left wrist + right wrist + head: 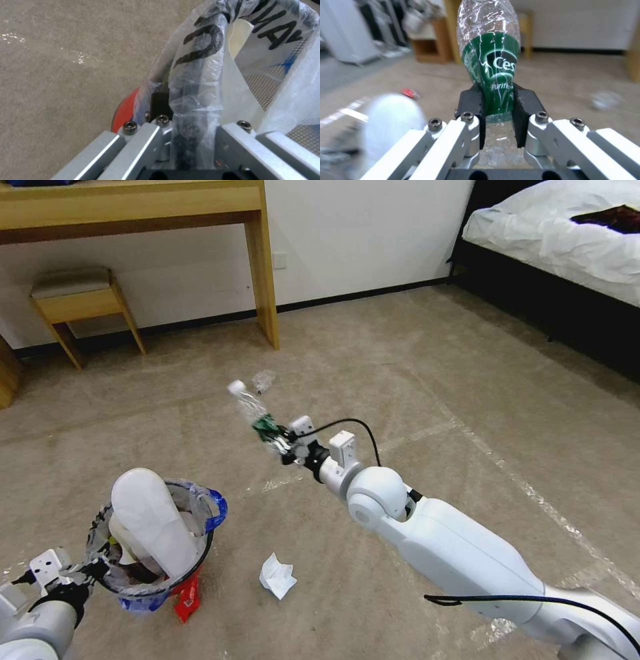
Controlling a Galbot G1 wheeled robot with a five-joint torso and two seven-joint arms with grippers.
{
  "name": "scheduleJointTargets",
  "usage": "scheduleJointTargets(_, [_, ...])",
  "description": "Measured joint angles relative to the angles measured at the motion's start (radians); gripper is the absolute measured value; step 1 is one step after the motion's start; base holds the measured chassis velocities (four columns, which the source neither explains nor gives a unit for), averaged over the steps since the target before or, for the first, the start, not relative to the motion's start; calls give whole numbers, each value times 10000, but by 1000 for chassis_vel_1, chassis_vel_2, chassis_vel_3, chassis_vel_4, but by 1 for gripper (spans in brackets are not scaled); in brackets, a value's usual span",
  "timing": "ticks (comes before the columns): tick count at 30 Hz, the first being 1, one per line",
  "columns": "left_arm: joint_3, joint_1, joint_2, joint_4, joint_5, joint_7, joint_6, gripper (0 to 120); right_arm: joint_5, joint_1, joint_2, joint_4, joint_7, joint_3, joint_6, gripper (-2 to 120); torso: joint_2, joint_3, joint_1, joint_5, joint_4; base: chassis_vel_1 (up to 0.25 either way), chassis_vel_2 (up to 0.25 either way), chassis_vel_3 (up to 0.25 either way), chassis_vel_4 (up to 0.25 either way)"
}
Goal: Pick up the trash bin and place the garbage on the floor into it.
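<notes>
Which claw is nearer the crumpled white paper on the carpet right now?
Left, narrowly. The left claw is shut on the trash bin rim, with the crumpled white paper just beyond the bin. The right claw holds the bottle up, farther out.

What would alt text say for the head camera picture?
The right gripper holds a clear green-labelled bottle above the carpet. The left gripper grips the rim of a lined trash bin with white slipper soles inside; crumpled paper lies nearby.

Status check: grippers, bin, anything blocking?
Left gripper shut on trash bin rim. Right gripper shut on bottle, held above the floor. Crumpled paper, clear plastic scrap on carpet. Nothing blocking.
</notes>
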Motion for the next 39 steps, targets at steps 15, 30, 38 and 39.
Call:
scheduleJointTargets(15, [95,-65,-27,-85,54,-33,69,1,742,594,1000,-78,-172,-2087,1181,15,0,1,1,0,1,0,0,0,0])
scheduleJointTargets(30, [53,-131,25,-149,-33,-62,108,1,662,1142,1314,-881,263,-3178,623,15,0,1,0,0,0,0,0,0,0])
scheduleJointTargets(38, [52,-201,55,-157,-76,-67,116,1,567,1282,1374,-1270,461,-3568,254,15,0,1,0,1,0,0,0,0,0])
scheduleJointTargets(39, [52,-207,56,-156,-77,-68,116,1,563,1282,1385,-1309,468,-3613,238,15,0,1,0,1,0,0,0,0,0])
